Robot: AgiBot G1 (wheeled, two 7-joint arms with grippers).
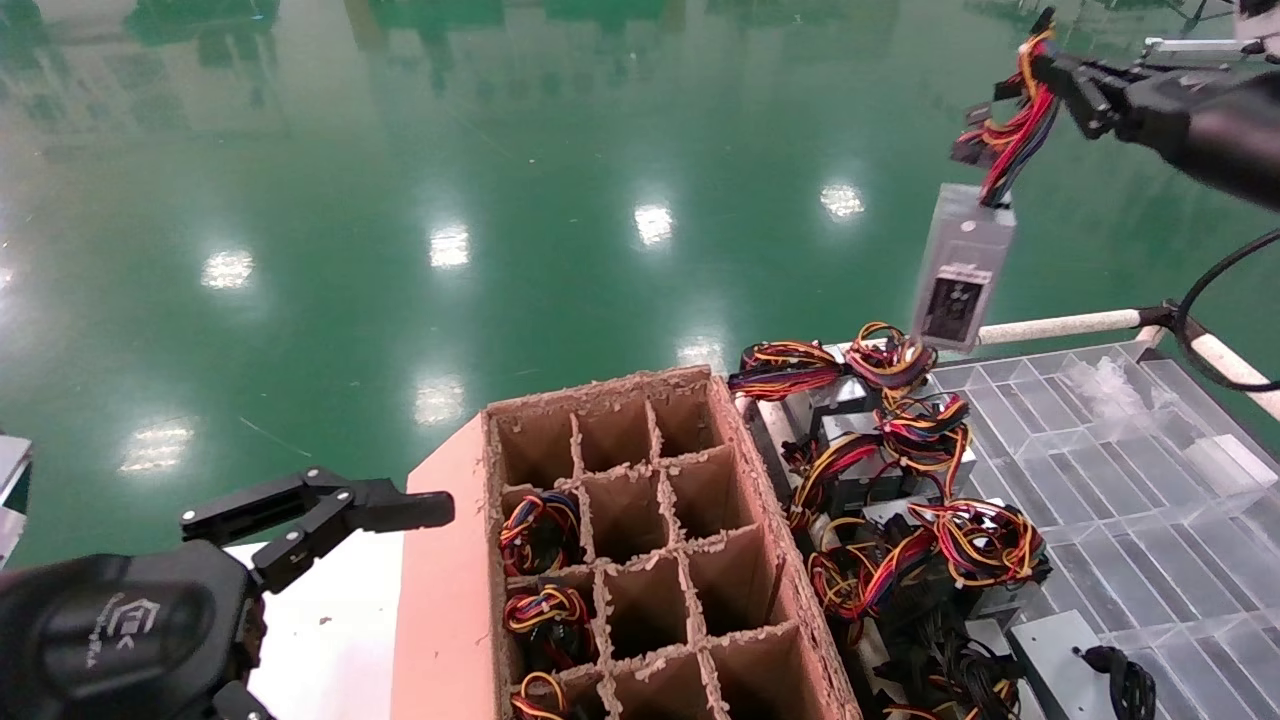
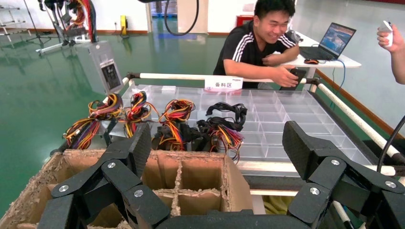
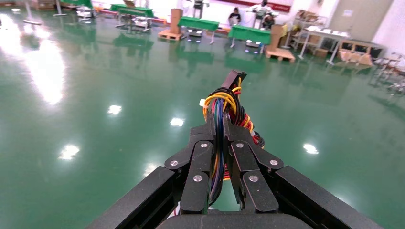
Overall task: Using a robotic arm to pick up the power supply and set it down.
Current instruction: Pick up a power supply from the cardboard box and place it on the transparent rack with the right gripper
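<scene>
Head view: my right gripper (image 1: 1050,70) is clamped on the wire bundle (image 1: 1010,135) of the power supply (image 1: 960,265), which hangs at its 7 o'clock, seen against open green floor (image 1: 500,200), clear of the divided carton (image 1: 640,540) at 6 o'clock. My left gripper (image 1: 350,515) idles wide apart beside the carton.

Left wrist view: fingers (image 2: 136,148) spread above the carton rim (image 2: 200,157).

Right wrist view: pads (image 3: 203,143) pinch the wires (image 3: 222,102)

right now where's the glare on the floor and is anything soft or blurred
Head view: bright lamp spots on the green floor; the hanging power supply looks slightly smeared. Right wrist view: broad glare at the floor's edge; the right gripper is sharp. Left wrist view: the left gripper looms large.
</scene>
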